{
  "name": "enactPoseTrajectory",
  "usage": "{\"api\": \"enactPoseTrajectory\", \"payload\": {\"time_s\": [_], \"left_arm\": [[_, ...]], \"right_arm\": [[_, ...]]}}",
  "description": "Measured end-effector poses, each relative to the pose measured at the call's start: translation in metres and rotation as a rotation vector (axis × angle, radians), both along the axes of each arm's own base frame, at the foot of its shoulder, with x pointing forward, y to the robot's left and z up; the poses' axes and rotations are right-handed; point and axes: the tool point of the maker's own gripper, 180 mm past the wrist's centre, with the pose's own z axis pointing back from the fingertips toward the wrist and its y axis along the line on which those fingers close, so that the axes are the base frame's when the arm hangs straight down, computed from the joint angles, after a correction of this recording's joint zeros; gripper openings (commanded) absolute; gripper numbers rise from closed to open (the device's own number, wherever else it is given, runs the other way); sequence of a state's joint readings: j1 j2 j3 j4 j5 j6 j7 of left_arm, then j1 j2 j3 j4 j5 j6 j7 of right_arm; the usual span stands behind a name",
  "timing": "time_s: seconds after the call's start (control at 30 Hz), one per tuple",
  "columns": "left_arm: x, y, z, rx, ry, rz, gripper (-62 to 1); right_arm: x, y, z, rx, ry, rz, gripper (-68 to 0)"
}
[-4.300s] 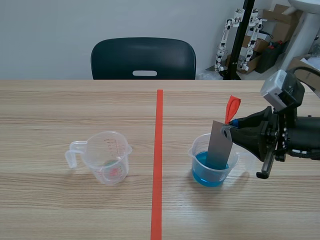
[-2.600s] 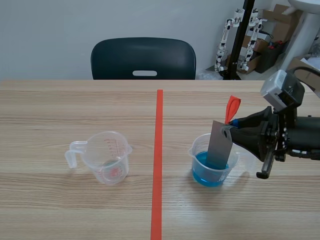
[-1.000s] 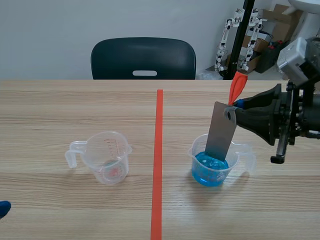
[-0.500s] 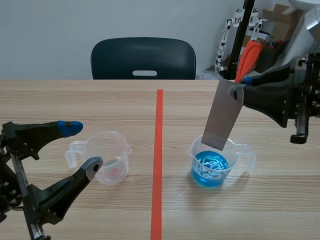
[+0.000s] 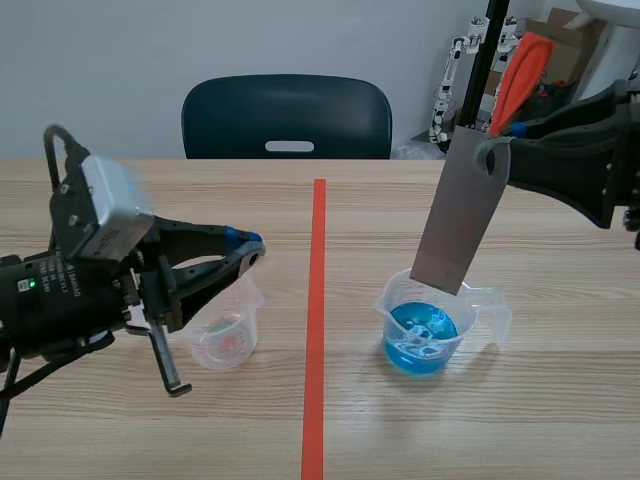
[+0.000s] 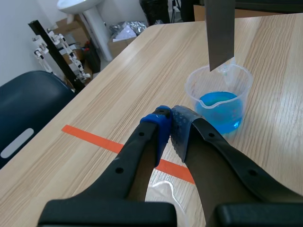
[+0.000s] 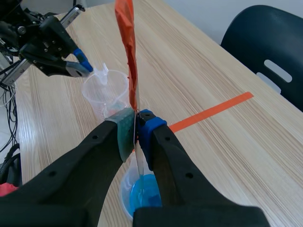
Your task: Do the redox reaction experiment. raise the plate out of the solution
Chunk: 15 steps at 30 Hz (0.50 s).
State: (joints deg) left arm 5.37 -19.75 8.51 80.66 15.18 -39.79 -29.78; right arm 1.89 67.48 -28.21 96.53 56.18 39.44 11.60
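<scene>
Now my right gripper [image 7: 137, 124] pinching top of grey plate [image 5: 462, 215], plate tilted, hanging above blue solution [image 5: 420, 332] in beaker [image 5: 478, 300]; my left gripper [image 6: 169, 124] pressed together over empty beaker [image 5: 228, 345]

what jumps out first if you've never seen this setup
The grey metal plate stands out most: it hangs tilted from the right gripper, an orange strip at its top, with its lower edge clear of the liquid in the beaker of blue solution below it. Next is the left gripper, fingers shut, hovering by the other beaker across the orange-red tape line.
</scene>
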Motion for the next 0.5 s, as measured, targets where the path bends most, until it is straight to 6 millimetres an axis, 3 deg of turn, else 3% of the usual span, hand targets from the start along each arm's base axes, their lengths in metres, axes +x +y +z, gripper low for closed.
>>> {"api": "enactPoseTrajectory", "payload": {"time_s": [0.5], "left_arm": [[0.006,-0.045,-0.001,0.018,0.021,-0.051,-58.1]], "right_arm": [[-0.006,0.000,0.016,0.001,0.009,0.023,-66.9]]}}
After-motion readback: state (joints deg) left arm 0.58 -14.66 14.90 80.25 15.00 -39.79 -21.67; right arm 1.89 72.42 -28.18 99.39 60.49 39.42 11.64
